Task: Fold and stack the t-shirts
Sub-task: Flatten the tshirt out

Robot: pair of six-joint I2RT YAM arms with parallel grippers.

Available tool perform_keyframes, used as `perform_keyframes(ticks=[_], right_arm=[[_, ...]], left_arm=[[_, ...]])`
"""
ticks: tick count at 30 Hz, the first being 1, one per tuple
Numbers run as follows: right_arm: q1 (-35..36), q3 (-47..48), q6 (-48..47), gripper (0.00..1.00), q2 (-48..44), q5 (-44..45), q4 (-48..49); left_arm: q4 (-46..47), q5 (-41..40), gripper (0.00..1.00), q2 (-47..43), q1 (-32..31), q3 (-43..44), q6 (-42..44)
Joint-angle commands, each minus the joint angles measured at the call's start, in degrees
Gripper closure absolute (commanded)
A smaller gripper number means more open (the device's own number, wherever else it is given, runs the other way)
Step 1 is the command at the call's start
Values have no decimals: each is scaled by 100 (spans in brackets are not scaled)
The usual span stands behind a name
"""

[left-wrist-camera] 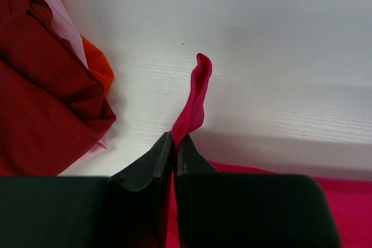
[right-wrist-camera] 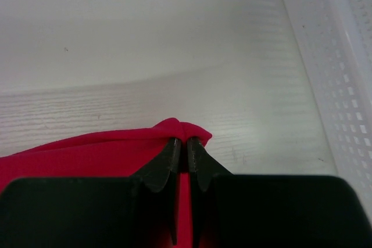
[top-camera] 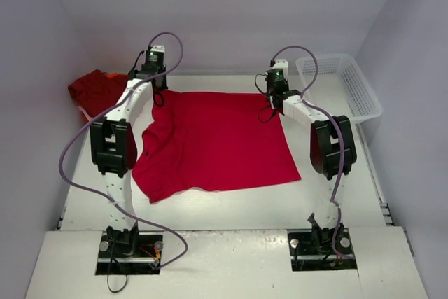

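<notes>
The left jaws and right jaws each pinch a far corner of the red shirt (top-camera: 217,141) spread on the bench (top-camera: 231,204), presumably to fold that edge over.

Top view: spread t-shirt (top-camera: 217,141), one side edge partly covered by the left arm (top-camera: 112,145). Wrist views: darker red shirt pile (left-wrist-camera: 40,103) cut off at left edge; white mesh basket (right-wrist-camera: 343,68) cut off at right; cloth inside both jaws partly hidden
</notes>
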Motion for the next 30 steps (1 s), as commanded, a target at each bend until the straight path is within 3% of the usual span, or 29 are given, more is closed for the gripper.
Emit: perform_keyframes(ticks=[1, 3, 5, 10, 11, 12, 13, 14, 15, 22, 30], right_arm=[[-78, 416, -146, 100, 12, 250, 536], [-69, 416, -225, 95, 56, 364, 720], [-69, 346, -287, 87, 83, 469, 940], [-69, 117, -524, 78, 249, 706, 1819], [-78, 117, -542, 63, 284, 759, 1933], [-78, 134, -559, 41, 389, 760, 2108], [-78, 204, -603, 4, 442, 760, 2153], [-69, 196, -630, 0, 487, 768, 2380], [-78, 153, -665, 0, 539, 742, 2548], [326, -990, -840, 0, -312, 882, 3297], [1020, -1236, -454, 0, -1234, 1278, 2032]], left_arm=[[418, -228, 100, -72, 95, 353, 66], [480, -245, 100, -46, 95, 335, 75], [629, -272, 88, -19, 95, 300, 75], [1225, -342, 86, -63, 104, -69, 31], [1332, -351, 68, -81, 95, -130, 22], [1402, -368, 55, -98, 95, -183, 14], [1542, -395, 43, -107, 95, -270, -13], [1639, -465, 28, -133, 95, -332, -56], [1719, -587, 16, -160, 95, -402, -126], [2730, -746, 16, -1134, 78, -1606, -469], [1738, -747, 16, -2205, 43, -1835, -935]])
